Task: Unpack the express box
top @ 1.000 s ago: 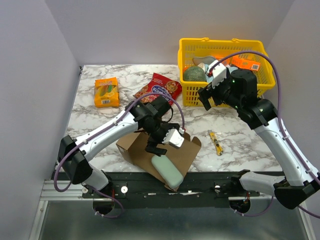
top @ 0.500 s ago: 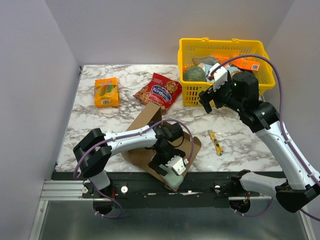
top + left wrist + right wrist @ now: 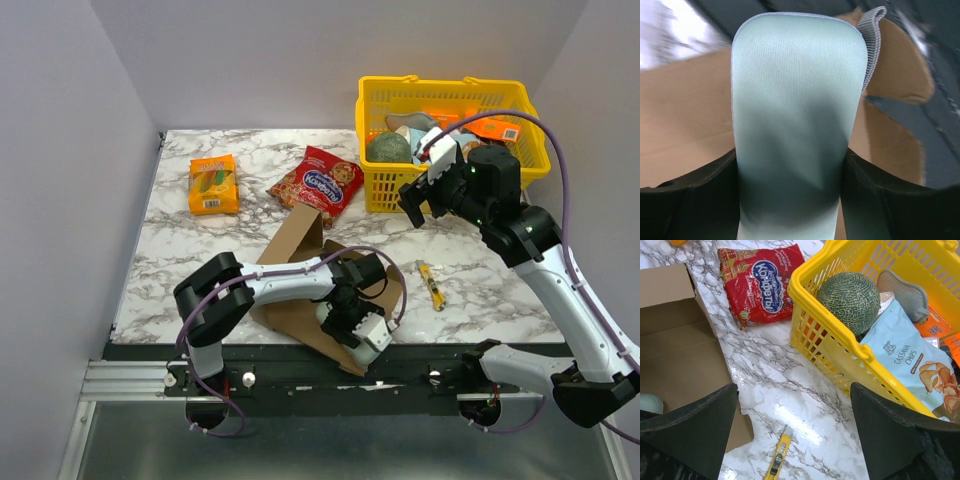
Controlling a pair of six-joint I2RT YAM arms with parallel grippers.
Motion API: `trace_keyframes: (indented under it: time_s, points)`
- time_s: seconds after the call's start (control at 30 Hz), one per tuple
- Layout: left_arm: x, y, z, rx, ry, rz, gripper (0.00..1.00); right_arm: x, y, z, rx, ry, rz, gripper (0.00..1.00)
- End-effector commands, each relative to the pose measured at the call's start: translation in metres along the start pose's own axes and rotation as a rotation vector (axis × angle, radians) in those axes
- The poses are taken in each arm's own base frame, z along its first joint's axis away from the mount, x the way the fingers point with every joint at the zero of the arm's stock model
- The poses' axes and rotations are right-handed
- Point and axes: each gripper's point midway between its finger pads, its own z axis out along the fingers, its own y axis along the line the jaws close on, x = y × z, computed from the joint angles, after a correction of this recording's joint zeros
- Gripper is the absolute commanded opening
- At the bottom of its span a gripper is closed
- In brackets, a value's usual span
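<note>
Cardboard fills the lower centre of the overhead view: the express box (image 3: 292, 312) lies open at the near edge of the marble table (image 3: 180, 250), one flap standing up. Over it the left gripper (image 3: 350, 318) is clamped on a pale green pouch (image 3: 795, 110), and its dark fingers (image 3: 695, 200) press both sides in the left wrist view. At upper right the right gripper (image 3: 412, 203) hangs with its jaws spread wide and nothing between them, just in front of the yellow basket (image 3: 440, 92). A red snack bag (image 3: 318, 180) lies above the box, and a yellow utility knife (image 3: 432, 285) lies to its right.
</note>
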Motion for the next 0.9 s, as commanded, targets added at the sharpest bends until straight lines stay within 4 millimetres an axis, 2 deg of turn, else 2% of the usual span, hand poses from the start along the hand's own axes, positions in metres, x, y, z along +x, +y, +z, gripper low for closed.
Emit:
trace_keyframes:
  time_s: [0.0,0.03,0.07,0.1,0.13,0.17,0.2,0.23,0.27,0.3,0.33,0.37,0.4,0.43,0.47,0.53,0.63,0.77,0.83,0.87]
  points:
    - [-0.037,0.043,-0.024,-0.103,-0.083,0.031,0.66,-0.003,-0.013,-0.013,0.06,-0.009,-0.01,1.0]
    - [-0.041,0.048,-0.024,-0.1,-0.089,0.024,0.66,-0.006,-0.019,-0.016,0.087,-0.013,-0.01,1.0]
    - [-0.056,0.062,-0.036,-0.126,-0.109,0.037,0.65,-0.013,-0.03,-0.02,0.139,-0.021,-0.01,1.0]
    - [-0.063,0.067,-0.038,-0.125,-0.126,0.036,0.65,-0.017,-0.04,-0.021,0.18,-0.025,-0.004,1.0]
    - [-0.065,0.074,-0.032,-0.112,-0.129,0.015,0.63,-0.02,-0.051,-0.023,0.227,-0.02,0.002,1.0]
    - [-0.08,0.089,-0.041,-0.141,-0.152,0.032,0.63,-0.036,-0.061,-0.031,0.26,-0.057,0.01,1.0]
    - [-0.086,0.097,-0.042,-0.147,-0.162,0.031,0.63,-0.04,-0.07,-0.035,0.291,-0.063,0.022,1.0]
    - [-0.086,0.104,-0.031,-0.13,-0.161,0.011,0.62,-0.045,-0.077,-0.036,0.313,-0.071,0.028,1.0]
    - [-0.101,0.121,-0.039,-0.167,-0.184,0.027,0.62,-0.051,-0.081,-0.038,0.324,-0.084,0.034,1.0]
    - [-0.107,0.129,-0.038,-0.174,-0.195,0.018,0.62,-0.057,-0.085,-0.042,0.337,-0.099,0.038,1.0]
    - [-0.106,0.137,-0.023,-0.148,-0.191,-0.01,0.62,-0.059,-0.086,-0.041,0.335,-0.101,0.037,1.0]
    - [-0.125,0.151,-0.036,-0.177,-0.22,-0.017,0.62,-0.059,-0.086,-0.041,0.335,-0.103,0.039,1.0]
    - [-0.13,0.157,-0.034,-0.177,-0.23,-0.026,0.62,-0.056,-0.086,-0.04,0.333,-0.096,0.04,1.0]
    - [-0.129,0.161,-0.021,-0.153,-0.229,-0.041,0.62,-0.055,-0.084,-0.04,0.328,-0.097,0.043,1.0]
    - [-0.139,0.166,-0.024,-0.161,-0.245,-0.016,0.63,-0.053,-0.083,-0.04,0.322,-0.094,0.045,1.0]
    - [-0.139,0.167,-0.011,-0.148,-0.231,0.022,0.64,-0.046,-0.081,-0.037,0.313,-0.08,0.05,1.0]
    - [-0.128,0.157,0.012,-0.1,-0.155,0.136,0.66,-0.043,-0.079,-0.035,0.306,-0.075,0.055,1.0]
    - [-0.112,0.142,0.028,-0.018,-0.096,0.226,0.71,-0.044,-0.077,-0.032,0.293,-0.078,0.055,1.0]
    - [-0.107,0.147,0.034,-0.029,-0.073,0.27,0.77,-0.043,-0.076,-0.029,0.286,-0.076,0.061,1.0]
    - [-0.11,0.159,0.037,-0.073,-0.076,0.29,0.8,-0.043,-0.076,-0.029,0.283,-0.075,0.063,1.0]
